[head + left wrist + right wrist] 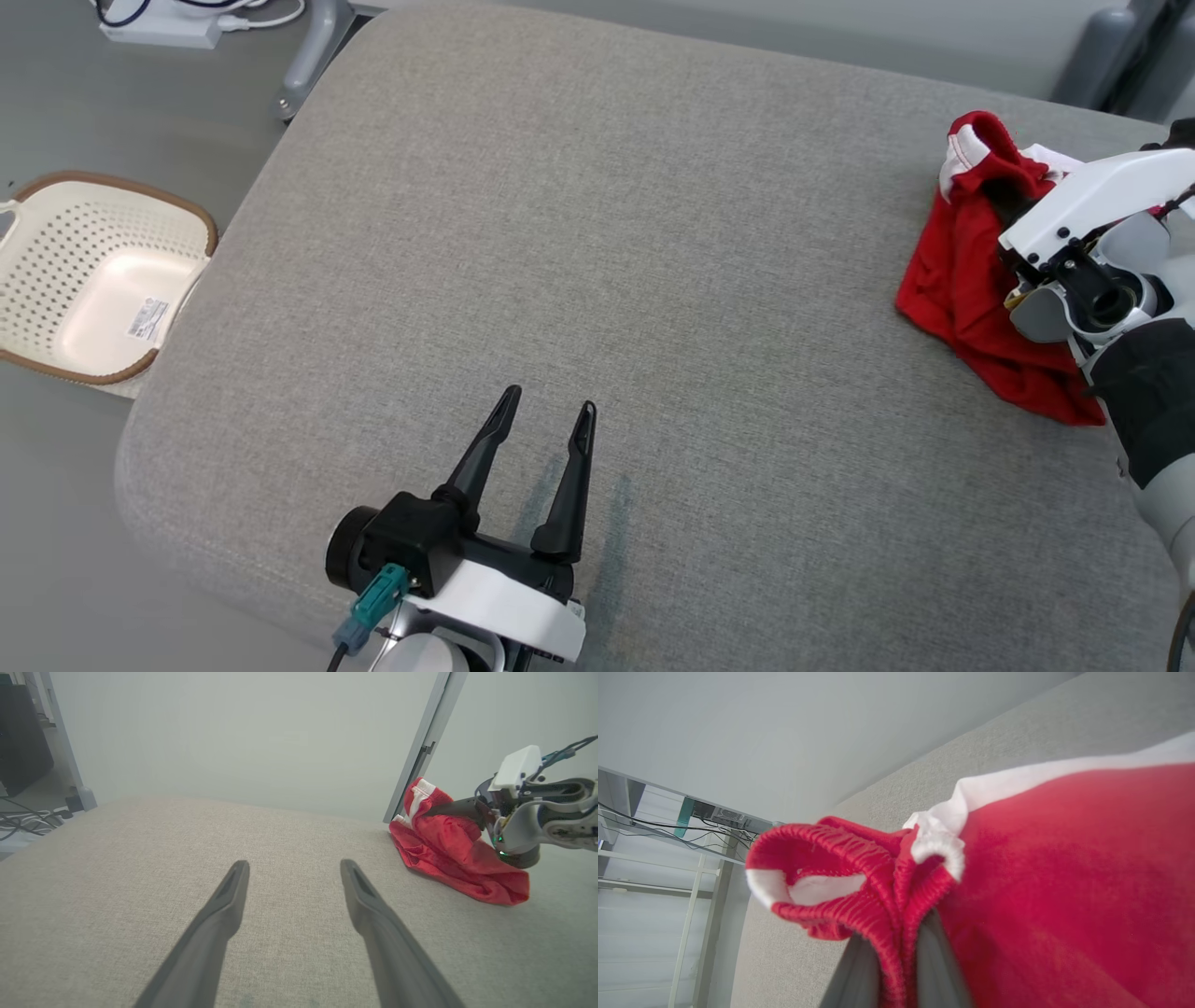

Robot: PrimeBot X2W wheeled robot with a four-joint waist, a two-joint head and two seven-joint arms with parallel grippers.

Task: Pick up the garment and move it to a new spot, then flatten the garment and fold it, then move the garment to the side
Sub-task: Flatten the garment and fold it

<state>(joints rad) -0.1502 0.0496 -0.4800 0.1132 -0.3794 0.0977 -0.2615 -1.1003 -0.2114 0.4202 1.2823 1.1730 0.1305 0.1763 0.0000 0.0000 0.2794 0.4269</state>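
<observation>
The garment (962,280) is red with white trim, bunched at the far right of the grey padded table (597,233). My right gripper (899,956) is shut on its red elastic waistband, the cloth pinched between the two fingers. In the left wrist view the garment (448,854) lies at the right, its top edge lifted by the right gripper (437,808) while the rest drapes onto the table. My left gripper (546,411) stands open over the table's near edge, nothing between its fingers (219,914).
A white perforated basket (89,280) with a brown rim sits on the floor off the table's left side. A power strip with cables (168,23) lies on the floor at the back left. A grey post (420,746) rises behind the garment.
</observation>
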